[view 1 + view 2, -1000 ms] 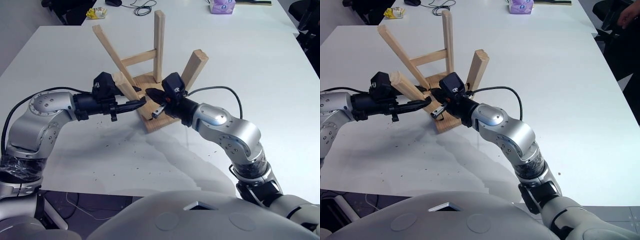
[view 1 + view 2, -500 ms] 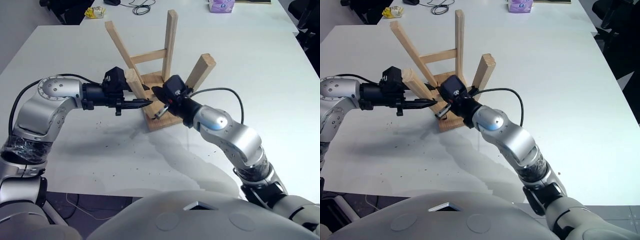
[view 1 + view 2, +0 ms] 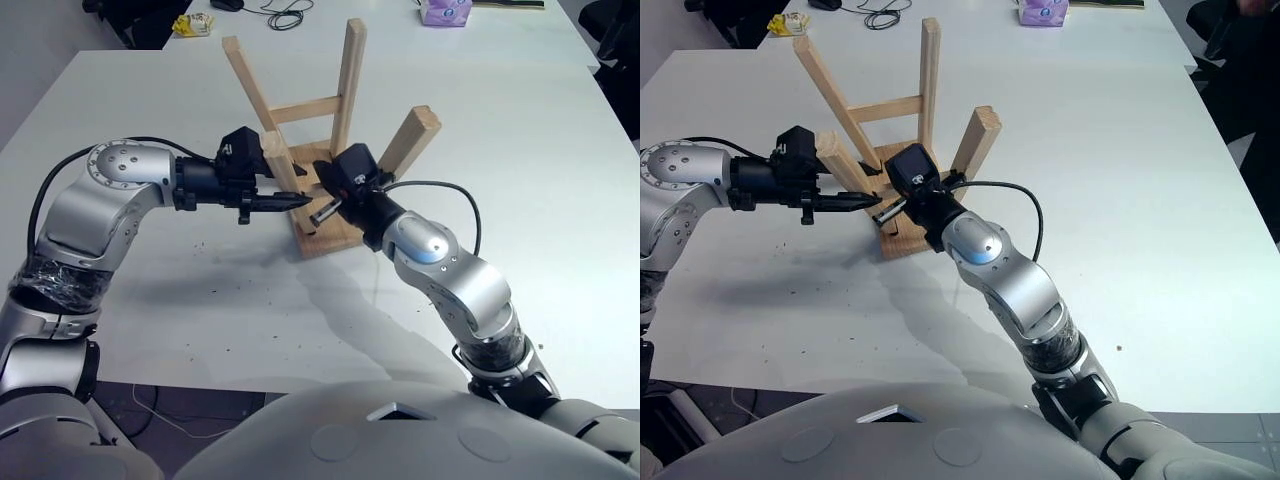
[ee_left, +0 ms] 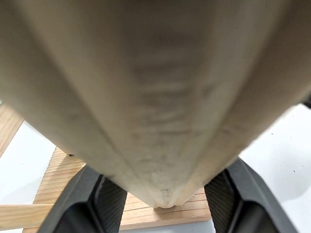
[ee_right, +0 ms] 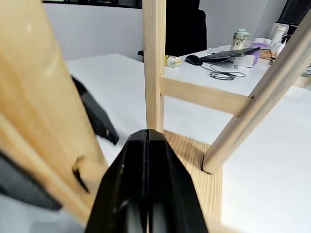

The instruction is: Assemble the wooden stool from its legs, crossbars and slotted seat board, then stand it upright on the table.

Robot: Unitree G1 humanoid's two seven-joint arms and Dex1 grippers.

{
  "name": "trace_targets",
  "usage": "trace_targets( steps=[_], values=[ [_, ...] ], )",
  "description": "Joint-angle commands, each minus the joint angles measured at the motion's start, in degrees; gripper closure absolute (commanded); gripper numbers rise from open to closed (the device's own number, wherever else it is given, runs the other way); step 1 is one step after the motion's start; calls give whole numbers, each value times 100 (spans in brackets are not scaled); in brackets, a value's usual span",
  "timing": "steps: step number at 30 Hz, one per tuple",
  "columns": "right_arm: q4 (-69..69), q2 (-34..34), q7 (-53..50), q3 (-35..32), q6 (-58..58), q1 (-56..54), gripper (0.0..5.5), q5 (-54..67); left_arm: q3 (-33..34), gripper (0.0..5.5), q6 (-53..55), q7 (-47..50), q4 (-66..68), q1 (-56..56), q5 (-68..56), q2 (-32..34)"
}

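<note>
upturned wooden stool (image 3: 347, 90), white table (image 3: 520, 150)

No text legible, wooden stool (image 3: 349, 70) unlettered, small white mark on black camera housing (image 3: 232, 146) at left wrist too small to read, print on purple tissue pack (image 3: 444, 11) and yellow packet (image 3: 194, 24) indecipherable

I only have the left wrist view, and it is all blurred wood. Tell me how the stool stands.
Observer: The stool is upside down, with its seat board on the table and its legs pointing up.
Operator: Give me the right gripper.
Observer: The right gripper is shut and empty, up among the legs, well above the seat board.
Operator: Place my left gripper.
Observer: The left gripper sits against the near left leg, facing the right gripper.
</note>
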Motion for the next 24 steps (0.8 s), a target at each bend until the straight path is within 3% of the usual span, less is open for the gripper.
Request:
trace_targets(
  steps=[1,8,10,18,21,24],
  values=[
    [-426,86,255,-797,-98,-406,550,276,-809,345,393,-241,438,483,1007,249],
    [-609,779,319,-2767,-140,-1300,550,2198,-521,345,101,-72,783,402,868,53],
    [-555,788,212,-3169,-62,-1573,550,2696,-284,295,190,-61,714,434,551,27],
    [-510,357,153,-3436,76,-1635,550,3364,571,188,557,-45,329,502,145,-295],
    [-481,-99,236,-3723,21,-1669,550,3405,1483,188,739,146,-44,1001,-279,-177],
    [-390,-488,42,-4430,-14,-1775,550,3865,3006,188,1198,999,-787,1930,-771,-344]
  ],
)
